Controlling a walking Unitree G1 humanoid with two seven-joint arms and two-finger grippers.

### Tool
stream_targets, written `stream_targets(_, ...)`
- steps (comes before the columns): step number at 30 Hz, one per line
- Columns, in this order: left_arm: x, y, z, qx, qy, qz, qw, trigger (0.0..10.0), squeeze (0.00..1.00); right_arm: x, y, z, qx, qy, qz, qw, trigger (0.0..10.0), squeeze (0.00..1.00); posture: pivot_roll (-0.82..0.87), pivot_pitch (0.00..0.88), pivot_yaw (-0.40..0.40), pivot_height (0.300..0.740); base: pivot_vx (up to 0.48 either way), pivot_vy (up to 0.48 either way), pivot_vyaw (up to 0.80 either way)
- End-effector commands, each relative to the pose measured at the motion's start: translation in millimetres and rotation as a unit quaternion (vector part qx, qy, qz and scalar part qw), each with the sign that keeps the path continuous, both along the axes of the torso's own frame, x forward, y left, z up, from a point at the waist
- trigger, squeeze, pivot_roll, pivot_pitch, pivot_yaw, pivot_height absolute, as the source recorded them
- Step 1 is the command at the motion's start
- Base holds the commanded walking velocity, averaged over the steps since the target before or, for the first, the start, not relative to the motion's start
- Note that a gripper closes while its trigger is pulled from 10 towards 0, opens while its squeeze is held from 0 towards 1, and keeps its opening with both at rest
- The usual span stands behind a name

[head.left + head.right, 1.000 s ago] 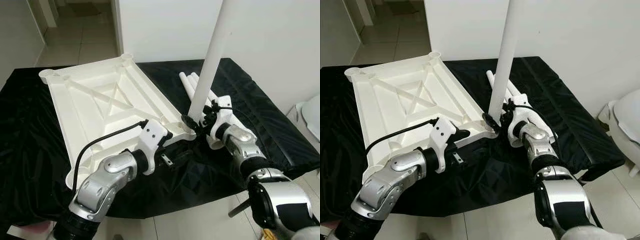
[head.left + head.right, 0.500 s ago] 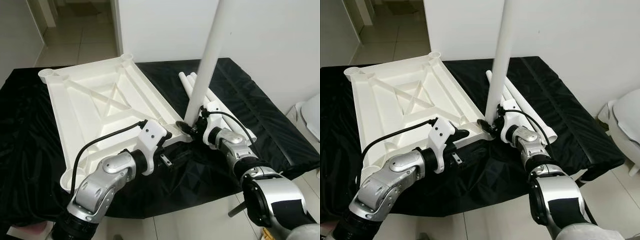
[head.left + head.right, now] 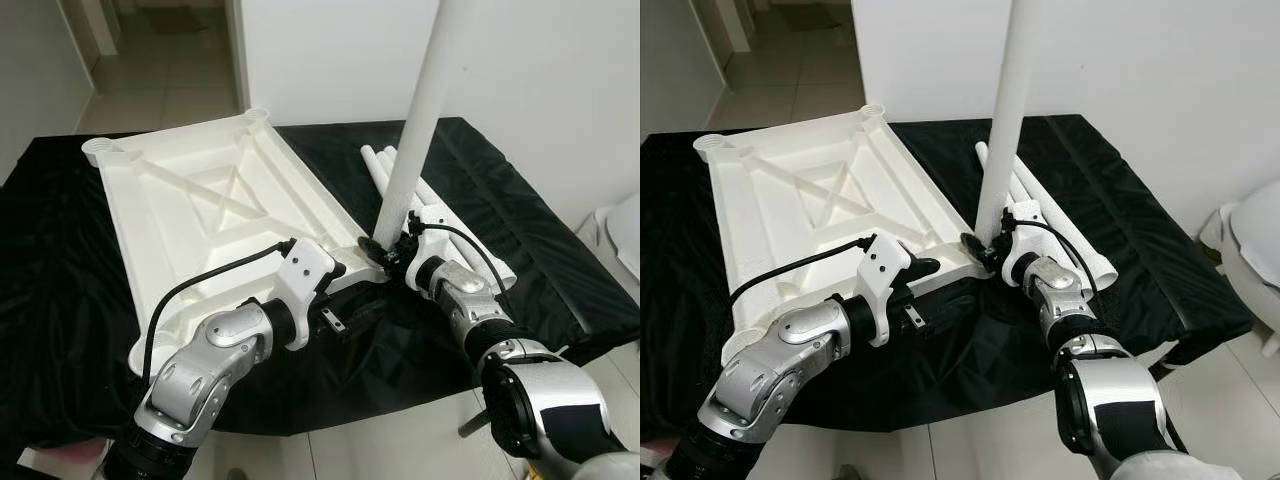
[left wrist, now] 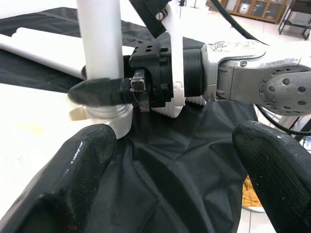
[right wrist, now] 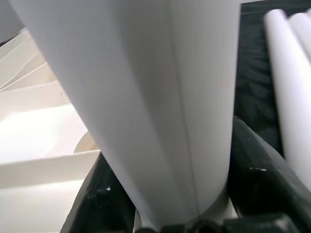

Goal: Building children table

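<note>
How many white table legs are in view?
4. One upright leg in the right pincer at the tabletop corner; three lying legs on the black cloth. More may hide behind.

White all over on the upturned table panel (image 3: 200, 210), with a criss-cross of raised ribs in the same white. The upright leg tube (image 3: 415, 120) is plain white, and so are the spare tubes (image 3: 440, 215) lying beside it. Underneath, a glossy black cloth (image 3: 560, 260) covers the tabletop. Silver arms, white wrist housings, and black fingers on the right end effector (image 3: 385, 250) and the left end effector (image 4: 170, 194). Pale beige floor tiles (image 3: 170, 80), white wall (image 3: 540, 70).
</note>
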State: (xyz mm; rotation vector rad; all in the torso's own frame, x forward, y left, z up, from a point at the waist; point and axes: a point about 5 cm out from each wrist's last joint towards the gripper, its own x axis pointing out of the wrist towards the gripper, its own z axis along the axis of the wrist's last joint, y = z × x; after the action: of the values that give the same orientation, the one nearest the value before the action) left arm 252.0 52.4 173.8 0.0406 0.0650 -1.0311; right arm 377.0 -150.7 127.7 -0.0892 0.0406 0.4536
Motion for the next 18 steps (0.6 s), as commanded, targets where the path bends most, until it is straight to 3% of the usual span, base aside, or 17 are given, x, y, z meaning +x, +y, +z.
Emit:
stream_targets(1, -2.1, -0.1, -1.3, 0.0, 0.007, -0.009, 1.0, 10.0, 0.0, -4.4, -9.6, -14.1, 0.009, 0.03, -0.042, 0.999, 0.0, 0.0, -0.02, 0.012, -0.011, 0.74, 0.0, 0.0, 0.0)
stream_targets(3, -2.0, 0.1, -1.0, -0.001, 0.007, -0.009, 1.0, 10.0, 0.0, -5.9, -6.7, -19.0, 0.026, 0.034, -0.082, 0.996, 0.0, 0.0, -0.02, 0.017, -0.009, 0.74, 0.0, 0.0, 0.0)
stream_targets(7, -2.2, -0.1, -1.0, -0.002, 0.008, -0.009, 1.0, 10.0, 0.0, -8.8, 3.0, -22.9, 0.03, 0.025, -0.107, 0.993, 0.0, 0.0, -0.02, 0.021, -0.007, 0.74, 0.0, 0.0, 0.0)
stream_targets(8, -2.5, -0.7, -1.1, -0.003, 0.009, -0.008, 1.0, 10.0, 0.0, -12.8, 15.5, -26.8, 0.033, 0.018, -0.155, 0.987, 0.0, 0.0, -0.02, 0.021, -0.007, 0.74, 0.0, 0.0, 0.0)
stream_targets(13, -2.2, -0.2, -0.9, -0.003, 0.01, -0.007, 1.0, 10.0, 0.0, -15.3, 24.8, -28.2, 0.037, 0.016, -0.194, 0.98, 0.0, 0.0, -0.02, 0.024, -0.01, 0.74, 0.0, 0.0, 0.0)
stream_targets(14, -2.1, 0.2, -0.8, -0.004, 0.01, -0.006, 1.0, 10.0, 0.0, -16.3, 31.9, -28.0, 0.038, 0.017, -0.234, 0.971, 0.0, 0.0, -0.02, 0.026, -0.011, 0.74, 0.0, 0.0, 0.0)
stream_targets(18, -3.0, -0.1, -1.4, -0.004, 0.011, -0.006, 1.0, 10.0, 0.0, -17.0, 42.4, -27.6, 0.039, 0.028, -0.276, 0.96, 0.0, 0.0, -0.02, 0.027, -0.01, 0.74, 0.0, 0.0, 0.0)
